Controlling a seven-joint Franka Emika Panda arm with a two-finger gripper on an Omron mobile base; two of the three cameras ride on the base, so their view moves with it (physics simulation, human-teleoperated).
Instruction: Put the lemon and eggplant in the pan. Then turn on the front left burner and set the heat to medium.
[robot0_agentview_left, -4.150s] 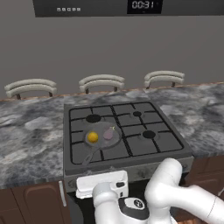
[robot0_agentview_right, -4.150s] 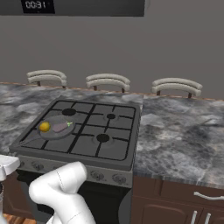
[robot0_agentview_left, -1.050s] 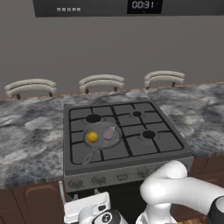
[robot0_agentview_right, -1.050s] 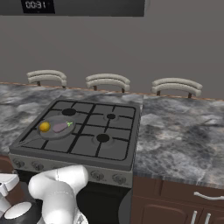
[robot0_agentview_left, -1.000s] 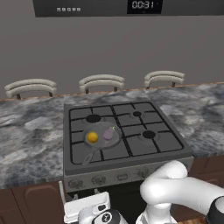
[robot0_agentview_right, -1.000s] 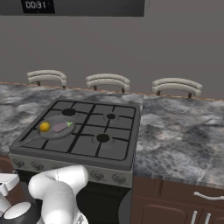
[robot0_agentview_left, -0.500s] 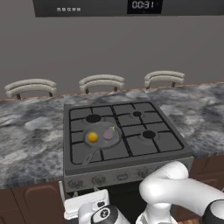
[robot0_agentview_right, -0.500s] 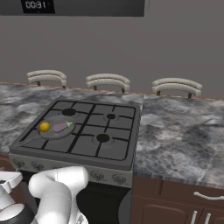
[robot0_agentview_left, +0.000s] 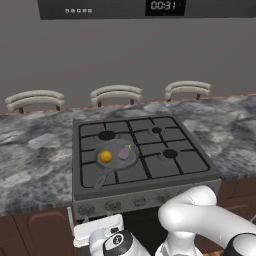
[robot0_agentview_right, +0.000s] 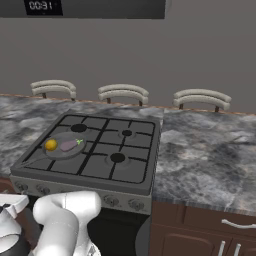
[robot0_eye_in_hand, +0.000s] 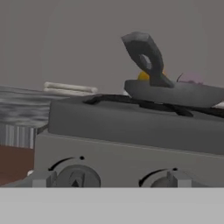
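Hand: the white arm's two-finger gripper (robot0_agentview_left: 95, 231) sat low before the stove front, jaws spread wide and grasping nothing.
Nearest target: the leftmost round grey control knob (robot0_eye_in_hand: 75, 177) lay just ahead of the hand in the hand view, with a second grey knob (robot0_eye_in_hand: 168, 180) beside it; which one served the front left burner could not be told.
Handling of the knob: judged stiff, small and smooth, so likely slippery; best pinched across its rim, fingers on opposite sides, then turned partway for medium.
Pan: the shallow dull-grey skillet (robot0_agentview_left: 116, 159) rested on the grey four-burner gas stove (robot0_agentview_left: 200, 170), over the front left position, handle pointing toward the stove's front edge.
Contents: the small round yellow-orange lemon (robot0_agentview_left: 106, 157) and the pale greyish-purple oval eggplant (robot0_agentview_left: 123, 153) lay side by side in the pan.
Progress: loading looked done; the burner remained to set.
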